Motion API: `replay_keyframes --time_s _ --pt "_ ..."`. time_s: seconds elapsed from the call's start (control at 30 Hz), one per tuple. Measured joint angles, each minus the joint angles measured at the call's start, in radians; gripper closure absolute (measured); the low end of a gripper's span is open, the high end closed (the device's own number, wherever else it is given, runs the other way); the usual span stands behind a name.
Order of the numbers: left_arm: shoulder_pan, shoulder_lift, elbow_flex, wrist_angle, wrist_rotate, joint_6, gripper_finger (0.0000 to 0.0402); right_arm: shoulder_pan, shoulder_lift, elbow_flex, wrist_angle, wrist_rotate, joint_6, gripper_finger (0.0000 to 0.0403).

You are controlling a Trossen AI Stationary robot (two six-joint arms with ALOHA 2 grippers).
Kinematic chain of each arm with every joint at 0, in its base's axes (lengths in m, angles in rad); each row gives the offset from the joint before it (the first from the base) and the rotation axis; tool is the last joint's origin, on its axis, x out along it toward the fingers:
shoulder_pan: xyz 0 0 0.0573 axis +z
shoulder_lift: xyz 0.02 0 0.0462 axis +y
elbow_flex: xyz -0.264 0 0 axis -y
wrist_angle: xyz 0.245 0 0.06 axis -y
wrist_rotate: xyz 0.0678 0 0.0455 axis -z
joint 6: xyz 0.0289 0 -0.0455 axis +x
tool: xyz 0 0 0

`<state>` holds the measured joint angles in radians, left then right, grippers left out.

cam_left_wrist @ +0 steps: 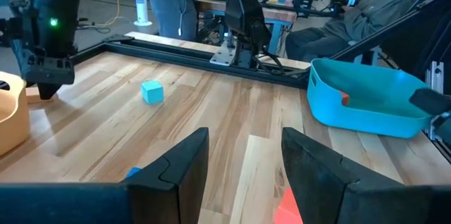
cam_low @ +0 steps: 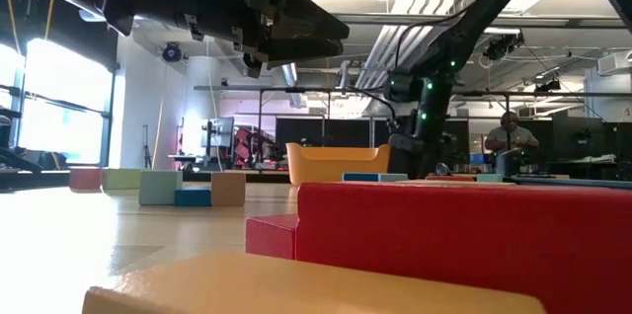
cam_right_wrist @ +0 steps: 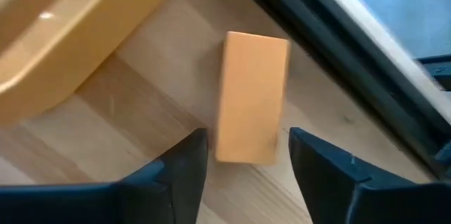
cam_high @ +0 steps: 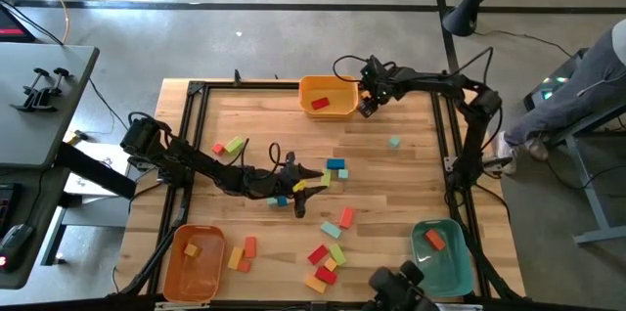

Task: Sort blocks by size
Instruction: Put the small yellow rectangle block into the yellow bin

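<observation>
Currently, block: orange rectangular wooden bar (cam_right_wrist: 251, 97), lying flat on table (cam_right_wrist: 141, 118)
Right end effector (cam_right_wrist: 246, 155): fingers apart, closing, block's near end between them
Left end effector (cam_left_wrist: 243, 157): fingers apart, empty

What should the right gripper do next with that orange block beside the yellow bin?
Probably close the right gripper's fingers, which already straddle the near end of the orange rectangular block, then lift. The block lies on the wooden table beside the yellow plastic bin, its near end already between the fingertips.
</observation>
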<state>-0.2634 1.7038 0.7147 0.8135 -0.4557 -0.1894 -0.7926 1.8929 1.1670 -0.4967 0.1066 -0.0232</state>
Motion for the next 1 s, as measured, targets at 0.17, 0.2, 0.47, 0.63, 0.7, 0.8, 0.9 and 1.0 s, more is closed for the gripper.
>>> replay_keyframes --time_s 0.17,0.2,0.47,0.63,0.7,0.8,0.9,1.0 --pt "0.000 0.000 0.000 0.000 0.000 -0.007 0.0237 -0.008 0.034 0.002 0.002 -0.048 0.005 0.0245" --pt "-0.001 0.000 0.000 0.000 0.000 -0.018 0.0237 -0.008 0.036 0.002 -0.005 -0.048 0.006 0.0254" --pt "-0.011 0.000 0.000 0.000 0.000 -0.027 0.0237 -0.009 0.037 0.002 -0.023 -0.048 0.007 0.0276" --pt "-0.013 0.000 0.000 0.000 0.000 -0.027 0.0237 -0.013 -0.015 -0.005 -0.153 -0.019 -0.004 0.0276" --pt "-0.013 0.000 0.000 0.000 -0.001 -0.026 0.0237 -0.009 -0.061 -0.010 -0.222 0.017 -0.008 0.0276" --pt "-0.015 0.000 0.000 0.000 -0.001 -0.028 0.0237 0.022 -0.164 -0.016 -0.295 0.097 -0.021 0.0276" --pt "-0.029 0.000 0.000 0.000 -0.004 -0.033 0.0237 0.086 -0.301 -0.100 -0.294 0.132 -0.030 0.0276" --pt "-0.047 0.000 0.000 0.001 -0.024 -0.018 0.0237 0.173 -0.484 -0.229 -0.226 0.129 -0.006 0.0276"
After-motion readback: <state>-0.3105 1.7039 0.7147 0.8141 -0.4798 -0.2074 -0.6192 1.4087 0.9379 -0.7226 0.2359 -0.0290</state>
